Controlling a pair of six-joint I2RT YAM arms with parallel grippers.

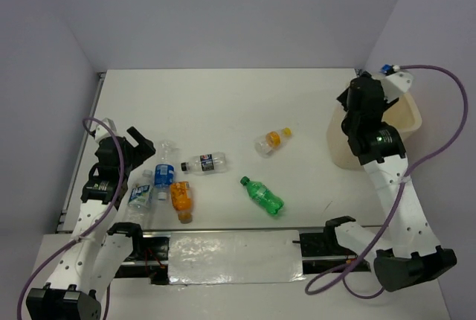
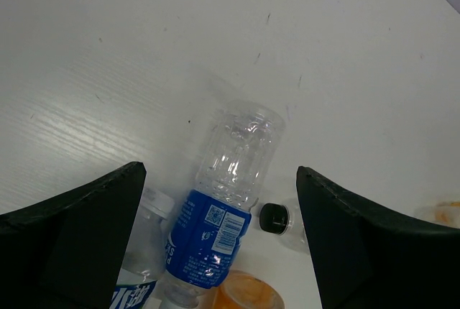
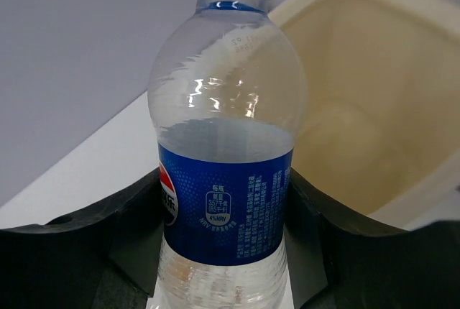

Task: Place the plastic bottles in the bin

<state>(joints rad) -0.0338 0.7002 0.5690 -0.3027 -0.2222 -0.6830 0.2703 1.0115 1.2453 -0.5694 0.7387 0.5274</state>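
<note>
Bottle (image 3: 226,180) clamped in right claw (image 3: 224,230) beside bin (image 3: 381,93); left claw (image 2: 219,180) spread over bottles (image 2: 241,144).

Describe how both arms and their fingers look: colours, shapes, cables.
The left arm and right arm are white tubular links with black joint housings and black bases. A looping purple cable trails along each. The fingers are broad, matte black wedges.
</note>
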